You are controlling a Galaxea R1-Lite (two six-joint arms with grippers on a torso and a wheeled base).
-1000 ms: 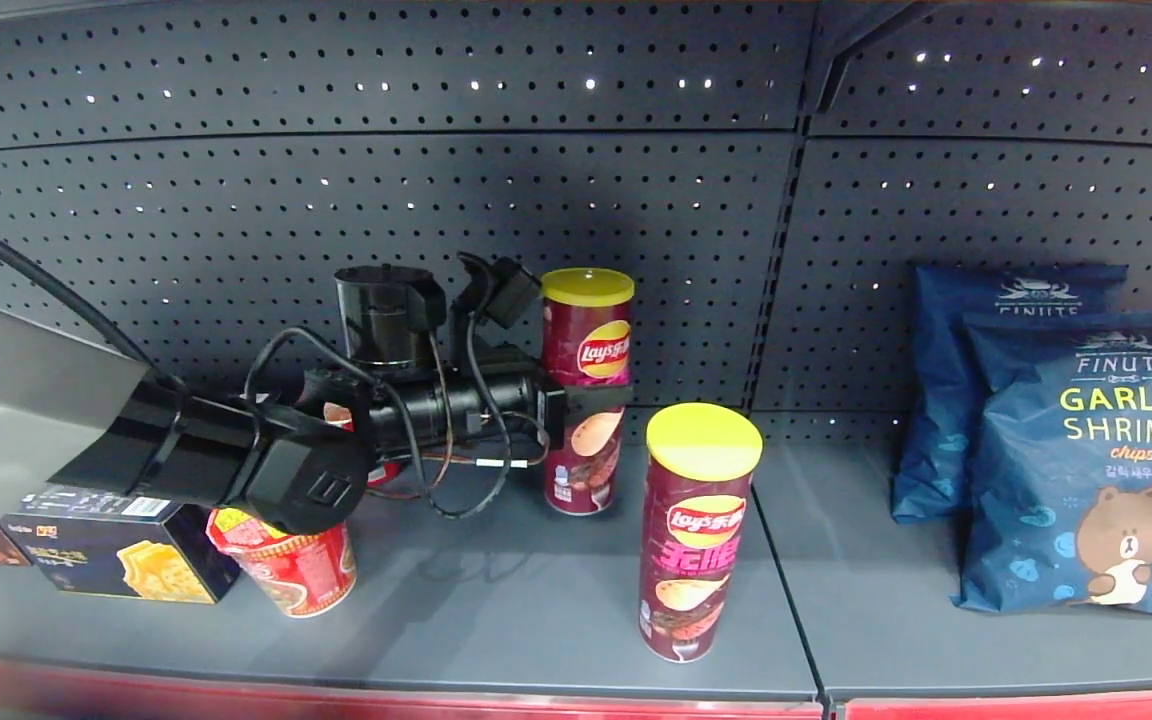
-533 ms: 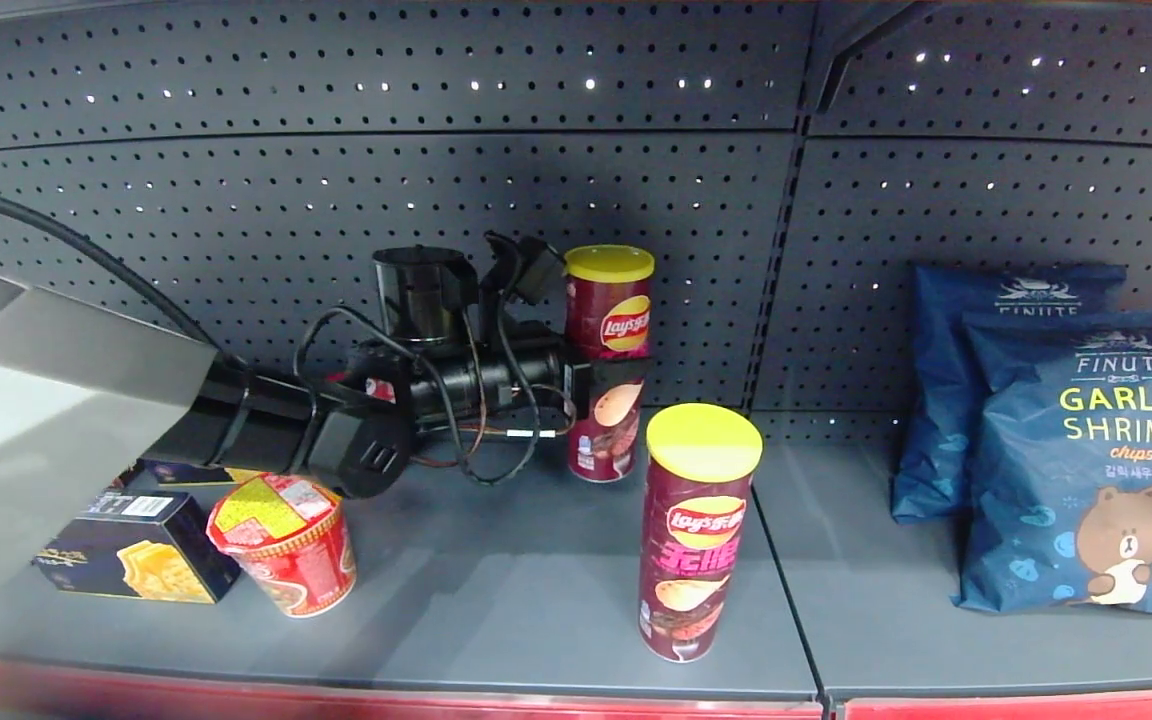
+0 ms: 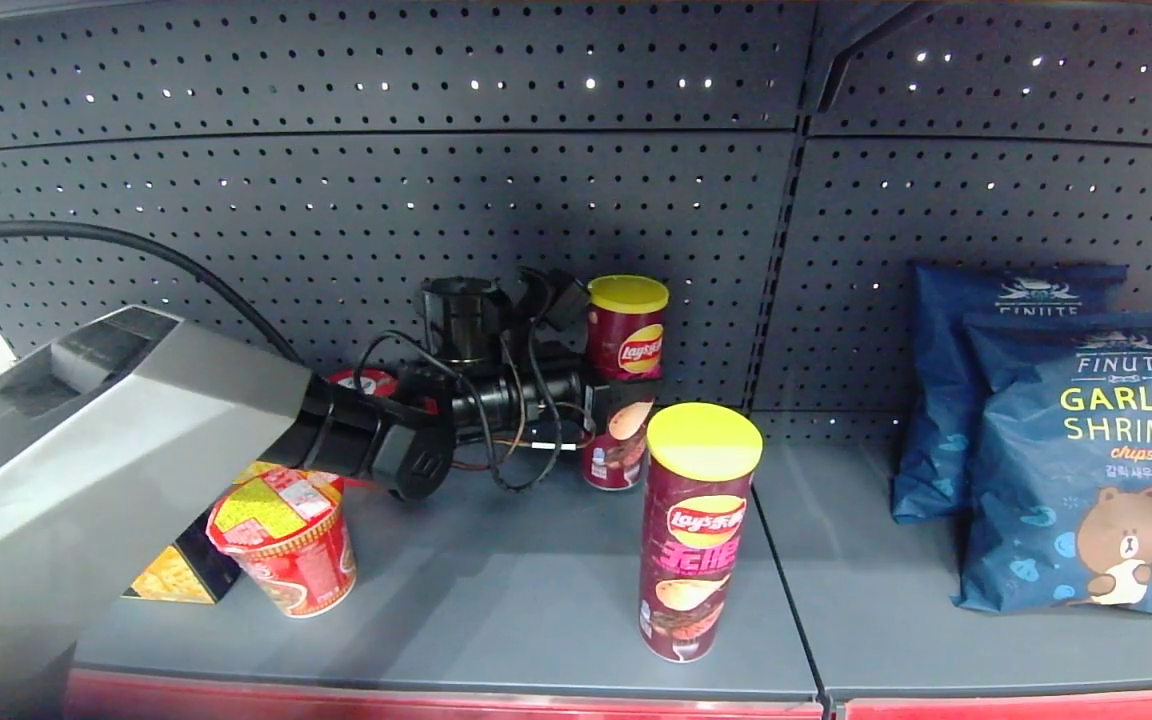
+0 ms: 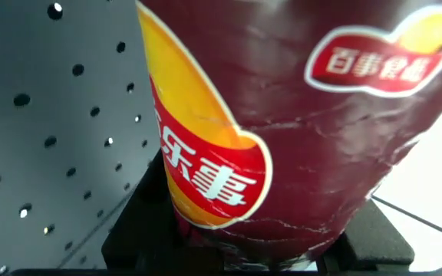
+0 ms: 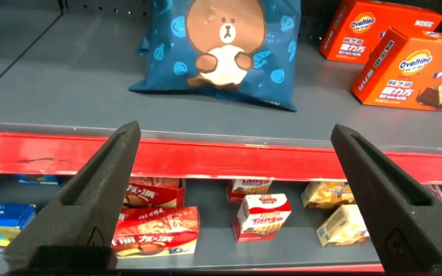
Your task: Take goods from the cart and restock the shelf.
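On the shelf (image 3: 496,600), the chip can (image 3: 626,345) is upright near the back wall, pinched mid-body by the left claw (image 3: 608,392). Can't tell if its base is touching down. A second can (image 3: 701,530) stands right of the claw, nearer the shelf front. Best: settle the base flat, let go, back out straight clear of it. The right claw (image 5: 234,130) is spread, empty.

A yellow-lidded front can (image 3: 701,530) is stood upright near the red edge strip (image 3: 436,695), well apart from a noodle cup (image 3: 284,545) to its left. A cracker box (image 3: 181,575) is seen just beside the cup, partly hidden. To the right, two blue chip bags are propped upright, the front bag (image 3: 1086,460) overlapping the rear bag (image 3: 946,380), with the pegboard (image 3: 336,180) behind. Orange boxes (image 5: 405,50) are laid beside the front bag, and snack packs (image 5: 259,215) are stacked on the tier below the strip.
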